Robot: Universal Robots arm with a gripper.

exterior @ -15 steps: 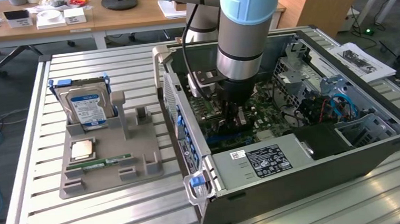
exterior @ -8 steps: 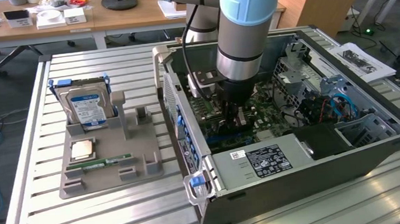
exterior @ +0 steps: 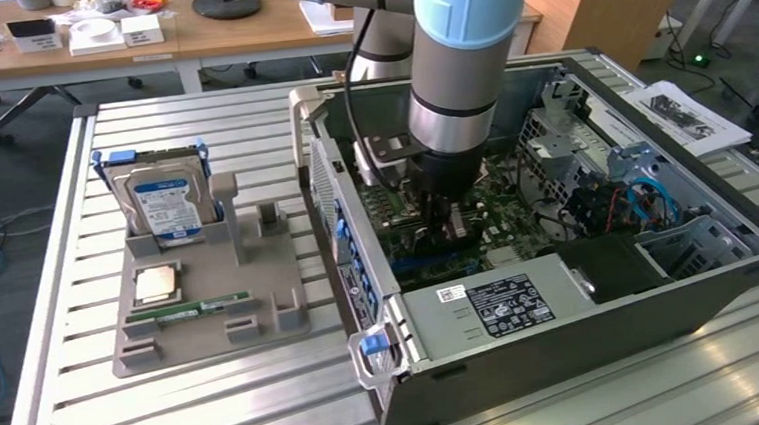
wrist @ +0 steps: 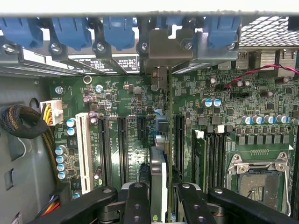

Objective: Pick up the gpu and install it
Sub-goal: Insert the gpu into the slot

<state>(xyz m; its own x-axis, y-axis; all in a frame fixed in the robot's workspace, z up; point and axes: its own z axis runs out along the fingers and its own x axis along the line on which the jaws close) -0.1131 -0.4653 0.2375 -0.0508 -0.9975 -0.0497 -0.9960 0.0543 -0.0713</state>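
My gripper [exterior: 444, 218] is down inside the open computer case [exterior: 706, 295], over the green motherboard [wrist: 126, 100]. Seen edge-on in the wrist view, the gpu [wrist: 159, 177] is a thin card between my two black fingers [wrist: 136, 200], and the gripper [wrist: 161, 198] is shut on it. The card stands upright along the expansion slots [wrist: 122, 144]. Its silvery metal end [wrist: 161, 51] reaches the rear wall of the case among the blue slot clips [wrist: 70, 30]. Whether its lower edge sits in a slot is hidden.
A grey parts holder [exterior: 267, 326] lies on the slatted table at the exterior view's left, carrying a hard drive [exterior: 165, 202], a processor chip [exterior: 157, 283] and a green memory stick [exterior: 206, 307]. Inside the case are a power supply [exterior: 494, 310], cable bundles [wrist: 21, 121] and a processor socket [wrist: 259, 175].
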